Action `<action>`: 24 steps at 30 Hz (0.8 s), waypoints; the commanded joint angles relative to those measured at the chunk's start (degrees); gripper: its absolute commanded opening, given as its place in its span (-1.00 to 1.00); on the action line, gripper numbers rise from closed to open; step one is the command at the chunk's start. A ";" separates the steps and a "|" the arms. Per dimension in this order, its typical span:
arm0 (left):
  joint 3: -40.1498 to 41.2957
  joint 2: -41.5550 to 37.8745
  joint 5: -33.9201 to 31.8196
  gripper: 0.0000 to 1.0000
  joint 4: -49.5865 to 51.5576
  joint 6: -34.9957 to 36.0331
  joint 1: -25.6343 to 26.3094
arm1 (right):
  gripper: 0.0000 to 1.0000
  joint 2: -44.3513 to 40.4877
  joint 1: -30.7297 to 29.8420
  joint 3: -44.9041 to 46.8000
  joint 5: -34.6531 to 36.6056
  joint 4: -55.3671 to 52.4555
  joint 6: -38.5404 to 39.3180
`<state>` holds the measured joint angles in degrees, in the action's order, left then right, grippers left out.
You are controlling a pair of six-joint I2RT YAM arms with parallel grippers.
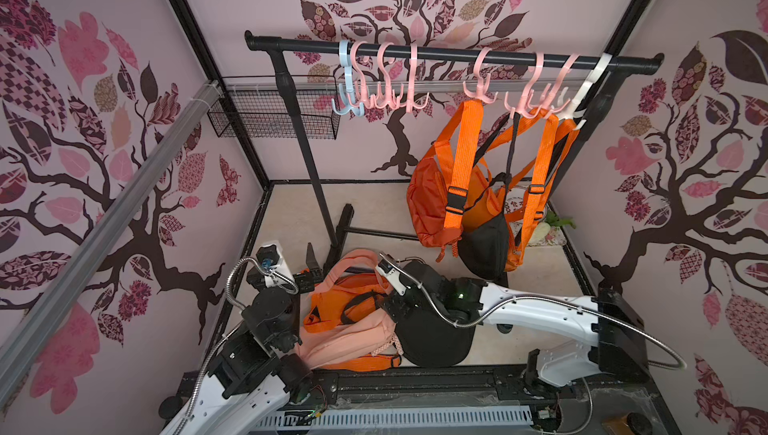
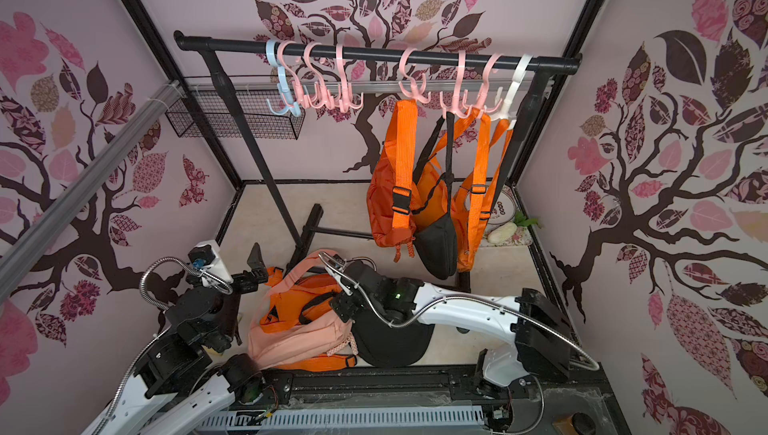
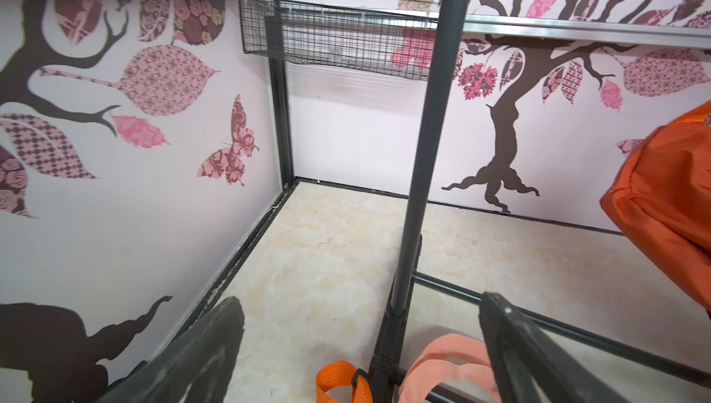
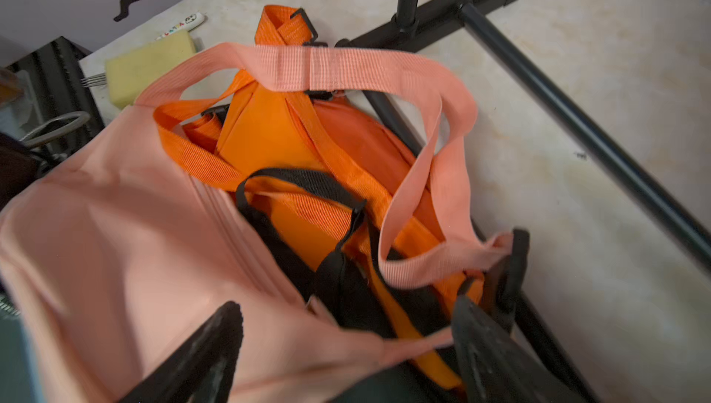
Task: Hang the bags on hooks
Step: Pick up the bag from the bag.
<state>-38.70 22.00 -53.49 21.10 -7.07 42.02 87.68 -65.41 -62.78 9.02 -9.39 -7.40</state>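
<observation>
Your right gripper (image 4: 344, 301) hangs with its jaws apart, clamping nothing: soft cloth lies between them, unpinched. Directly beneath it sits the peach woven-fabric bag (image 4: 115, 247), slumped on top of a pile. I judge it light, limp and a little slick. A bite on the body would only bunch the cloth. Take instead the flat peach webbing strap (image 4: 346, 62) that arcs free just beyond the jaw tips, near mid-loop, so it can open over a prong. It may drag along the bright orange nylon bag (image 4: 269, 139) lying inside that loop.

Counting outward from the tool, the pile shows three colours: peach, orange and a black rounded pouch (image 1: 432, 341) under the wrist. Whether the orange is one bag or two I cannot tell. Off to the side your left gripper (image 3: 361, 299) stands wide and empty, which makes two grippers.

Above and beyond, one black rail (image 1: 457, 53) carries eight plastic hooks: one pale blue hook (image 1: 344, 67), six pink hooks (image 1: 478, 94) and one white hook (image 1: 588, 88). Ahead of the right gripper at least three bags hang: a hung orange bag (image 1: 428, 204), a hung black bag (image 1: 486, 246) and more orange behind. The four hooks ahead of the left gripper look bare.
</observation>
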 commanded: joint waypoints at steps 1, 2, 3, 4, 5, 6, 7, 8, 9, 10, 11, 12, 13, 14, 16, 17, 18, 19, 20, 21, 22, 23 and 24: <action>2.04 -0.93 -3.23 0.97 -3.69 1.74 -0.18 | 0.73 7.49 0.24 -7.32 6.80 3.30 4.77; 2.06 -0.91 -3.07 0.96 -3.71 1.79 -0.18 | 0.73 10.03 0.49 -9.05 8.15 3.13 5.27; 2.05 -0.81 -2.97 0.96 -3.59 1.82 -0.10 | 0.72 12.52 0.88 -11.14 9.26 2.51 5.36; 2.04 -0.71 -2.91 0.97 -3.53 1.82 -0.03 | 0.70 15.19 1.24 -13.51 9.37 0.92 5.48; 2.09 -0.63 -2.77 0.96 -3.62 1.91 -0.05 | 0.67 17.22 1.50 -15.20 9.43 -0.20 5.46; 2.13 -0.64 -2.59 0.97 -3.66 1.98 -0.07 | 0.64 19.07 1.61 -16.96 9.90 -1.02 5.47; 2.26 -0.64 -2.34 0.97 -3.70 1.99 -0.09 | 0.61 20.54 1.84 -18.06 10.07 -1.45 5.38; 2.30 -0.70 -2.21 0.96 -3.86 2.18 0.02 | 0.59 21.67 2.06 -18.72 9.84 -1.72 5.21; 2.39 -0.71 -1.91 0.96 -3.96 2.27 0.06 | 0.57 22.60 2.49 -19.24 10.02 -1.92 4.66; 2.40 -0.68 -1.73 0.97 -3.97 2.35 0.08 | 0.55 23.56 3.03 -19.53 10.00 -2.02 4.21; 2.38 -0.71 -1.62 0.96 -3.99 2.35 0.01 | 0.54 24.24 3.62 -19.61 9.75 -2.09 3.86; 2.46 -0.67 -1.44 0.96 -4.05 2.39 0.08 | 0.49 25.03 4.31 -19.66 9.34 -2.04 3.65; 2.55 -0.64 -1.20 0.97 -4.22 2.41 0.06 | 0.41 25.88 4.89 -19.79 8.61 -2.42 3.30; 2.56 -0.62 -1.09 0.96 -4.32 2.61 0.09 | 0.35 26.60 5.40 -20.22 7.92 -2.95 2.98; 2.71 -0.55 -0.81 0.96 -4.33 2.72 0.12 | 0.32 27.73 5.81 -20.34 7.53 -3.16 2.55; 2.66 -0.63 -0.67 0.96 -4.41 2.79 0.13 | 0.28 27.92 5.82 -20.35 7.36 -3.10 2.56; 2.84 -0.64 -0.62 0.96 -4.65 2.99 0.08 | 0.17 27.98 5.85 -20.10 7.26 -3.01 2.44; 3.01 -0.67 -0.53 0.96 -4.97 3.19 0.16 | 0.08 27.79 5.84 -20.21 6.97 -2.84 2.39; 3.17 -0.73 -0.36 0.96 -5.31 3.29 0.08 | 0.00 27.60 5.88 -20.03 6.47 -2.70 2.52; 3.29 -0.73 -0.11 0.96 -5.43 3.39 0.14 | -0.11 27.38 5.95 -19.80 5.76 -2.27 2.56; 3.23 -0.65 -0.02 0.96 -5.37 3.47 0.16 | -0.21 27.26 6.07 -19.83 4.97 -2.17 2.72; 3.27 -0.56 0.12 0.96 -5.44 3.40 0.22 | -0.32 27.28 6.05 -20.11 4.61 -2.38 2.74; 3.24 -0.35 0.20 0.96 -5.41 3.54 0.19 | -0.46 27.15 6.08 -20.55 4.65 -2.77 2.87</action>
<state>-36.91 21.52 -53.89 17.58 -4.08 42.04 114.28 -59.07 -80.77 15.11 -11.35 -5.04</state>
